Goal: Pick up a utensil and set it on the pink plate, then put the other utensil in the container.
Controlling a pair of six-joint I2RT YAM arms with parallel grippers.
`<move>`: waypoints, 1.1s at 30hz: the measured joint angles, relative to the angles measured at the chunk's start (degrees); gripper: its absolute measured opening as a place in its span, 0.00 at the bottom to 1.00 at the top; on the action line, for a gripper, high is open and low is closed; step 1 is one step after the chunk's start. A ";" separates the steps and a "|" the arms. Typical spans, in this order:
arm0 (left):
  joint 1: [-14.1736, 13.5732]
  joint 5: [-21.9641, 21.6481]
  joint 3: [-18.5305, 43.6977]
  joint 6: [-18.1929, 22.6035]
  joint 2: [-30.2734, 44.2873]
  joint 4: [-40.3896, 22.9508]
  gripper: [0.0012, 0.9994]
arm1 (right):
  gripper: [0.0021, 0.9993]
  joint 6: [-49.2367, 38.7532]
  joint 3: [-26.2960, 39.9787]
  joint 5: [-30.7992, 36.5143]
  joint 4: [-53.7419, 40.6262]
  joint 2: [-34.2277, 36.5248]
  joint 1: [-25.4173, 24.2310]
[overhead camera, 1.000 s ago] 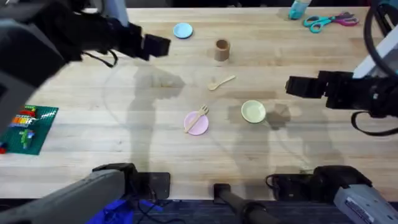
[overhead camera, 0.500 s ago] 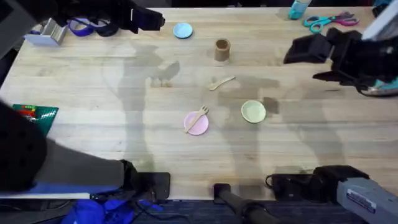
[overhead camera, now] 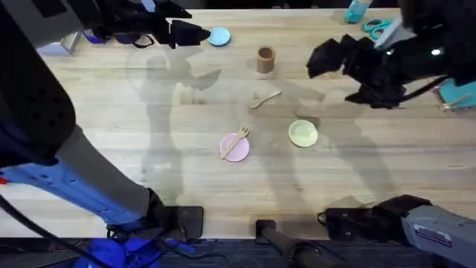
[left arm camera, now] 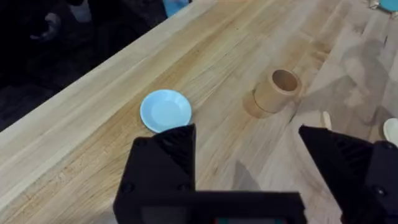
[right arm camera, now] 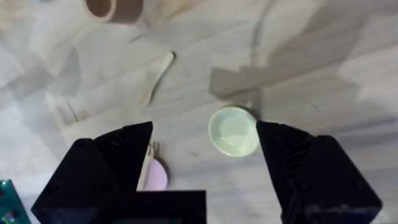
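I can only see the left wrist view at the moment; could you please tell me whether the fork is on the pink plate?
Observer: Yes, the fork lies across the pink plate, with its tines past the rim.
Operator: Thank you. Where exactly does the spoon lie?
Observer: The spoon lies flat on the table, between the container and the pale green dish, touching neither.
Operator: Is the right gripper holding anything?
Observer: No, the right gripper is open and empty, hanging above the table and looking down on the pale green dish.
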 joint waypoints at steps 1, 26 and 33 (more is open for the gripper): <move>0.00 0.37 0.00 0.04 0.19 0.12 0.99 | 1.00 1.07 0.00 1.08 1.36 0.10 1.15; 0.00 0.60 0.02 1.69 0.28 0.46 0.99 | 1.00 18.72 0.39 8.41 12.22 12.67 11.29; 0.00 2.68 0.02 8.66 0.28 -0.89 0.99 | 1.00 22.93 0.39 9.51 15.50 16.21 14.05</move>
